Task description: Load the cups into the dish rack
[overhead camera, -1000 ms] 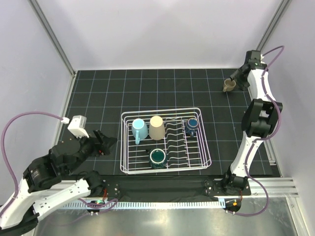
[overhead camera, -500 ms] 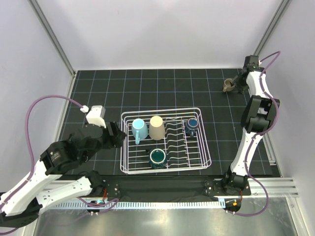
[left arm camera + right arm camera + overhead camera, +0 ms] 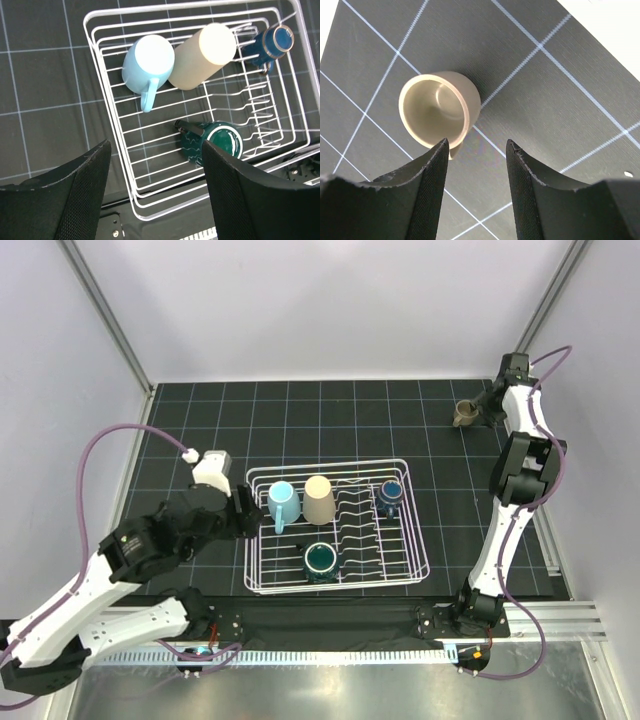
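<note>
The white wire dish rack (image 3: 335,585) sits mid-table and holds a light blue mug (image 3: 281,504), a beige handleless cup (image 3: 319,499), a dark blue mug (image 3: 390,494) and a dark teal-green mug (image 3: 321,561). All of them show in the left wrist view: the rack (image 3: 107,127), light blue mug (image 3: 148,64), beige cup (image 3: 205,54), dark blue mug (image 3: 272,44) and teal mug (image 3: 215,143). My left gripper (image 3: 244,512) (image 3: 156,192) is open and empty at the rack's left side. A small tan mug (image 3: 465,414) (image 3: 440,107) stands upright at the far right. My right gripper (image 3: 486,405) (image 3: 476,150) is open beside it.
White walls with metal frame posts close the black gridded mat (image 3: 200,430) on the left, back and right. A metal rail (image 3: 560,615) runs along the near right edge. Purple cables hang from both arms.
My left arm has shifted slightly right at the rack's left side. My right gripper has moved down, staying near the tan mug.
</note>
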Available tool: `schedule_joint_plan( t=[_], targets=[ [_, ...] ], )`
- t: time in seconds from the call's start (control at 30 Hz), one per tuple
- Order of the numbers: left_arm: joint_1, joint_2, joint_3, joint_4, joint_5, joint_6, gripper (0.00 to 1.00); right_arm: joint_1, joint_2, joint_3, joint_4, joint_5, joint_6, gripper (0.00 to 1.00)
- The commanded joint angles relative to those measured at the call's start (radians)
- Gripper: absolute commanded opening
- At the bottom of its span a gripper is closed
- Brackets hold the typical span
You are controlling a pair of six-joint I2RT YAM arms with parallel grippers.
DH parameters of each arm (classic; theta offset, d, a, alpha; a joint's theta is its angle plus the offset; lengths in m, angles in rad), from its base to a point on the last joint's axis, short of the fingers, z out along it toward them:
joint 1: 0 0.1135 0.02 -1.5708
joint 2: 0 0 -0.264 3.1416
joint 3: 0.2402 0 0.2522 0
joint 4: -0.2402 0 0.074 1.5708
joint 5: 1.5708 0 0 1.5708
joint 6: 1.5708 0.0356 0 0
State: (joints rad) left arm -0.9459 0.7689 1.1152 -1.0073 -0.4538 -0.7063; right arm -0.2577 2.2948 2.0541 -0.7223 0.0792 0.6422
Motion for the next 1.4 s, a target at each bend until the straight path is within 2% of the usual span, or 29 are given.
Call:
schedule_joint_plan(
  t=[0.0,0.13,0.37,0.5,0.6,0.73,0.83,0.9,1.07,1.3,1.33,1.37],
  targets=[
    [0.004,0.038,0.035,0.024,0.035,0.027,0.7,-0.005,0.012,0.06,0.031,-0.018,-0.001,0.51],
    [0.004,0.066,0.052,0.021,0.029,0.028,0.69,-0.006,0.045,0.081,0.014,-0.018,-0.001,0.49],
    [0.004,0.089,0.084,0.01,0.027,0.031,0.68,-0.008,0.109,0.121,0.008,-0.025,-0.03,0.37],
    [0.004,0.13,0.165,-0.007,0.027,0.051,0.68,-0.008,0.124,0.135,0.003,-0.027,-0.05,0.31],
    [0.004,0.17,0.207,-0.008,0.036,0.064,0.68,-0.006,0.121,0.141,-0.014,-0.035,-0.073,0.19],
    [0.004,0.243,0.331,-0.065,0.021,0.065,0.68,-0.003,0.092,0.13,-0.025,-0.044,-0.107,0.11],
    [0.004,0.297,0.427,-0.132,-0.011,0.062,0.69,0.012,0.028,0.121,-0.045,-0.041,-0.157,0.04],
    [0.004,0.317,0.458,-0.16,-0.02,0.062,0.69,0.024,-0.009,0.114,-0.071,-0.033,-0.183,0.04],
    [0.006,0.357,0.502,-0.169,-0.014,0.074,0.69,0.089,-0.184,-0.026,-0.088,0.01,-0.274,0.04],
    [0.024,0.451,0.543,-0.177,-0.002,0.044,0.65,0.258,-0.483,-0.219,-0.149,0.044,-0.295,0.04],
    [0.024,0.461,0.548,-0.178,0.001,0.039,0.65,0.337,-0.547,-0.242,-0.155,0.044,-0.3,0.04],
    [0.025,0.481,0.549,-0.18,0.007,0.028,0.64,0.363,-0.573,-0.252,-0.175,0.034,-0.306,0.04]
  ],
)
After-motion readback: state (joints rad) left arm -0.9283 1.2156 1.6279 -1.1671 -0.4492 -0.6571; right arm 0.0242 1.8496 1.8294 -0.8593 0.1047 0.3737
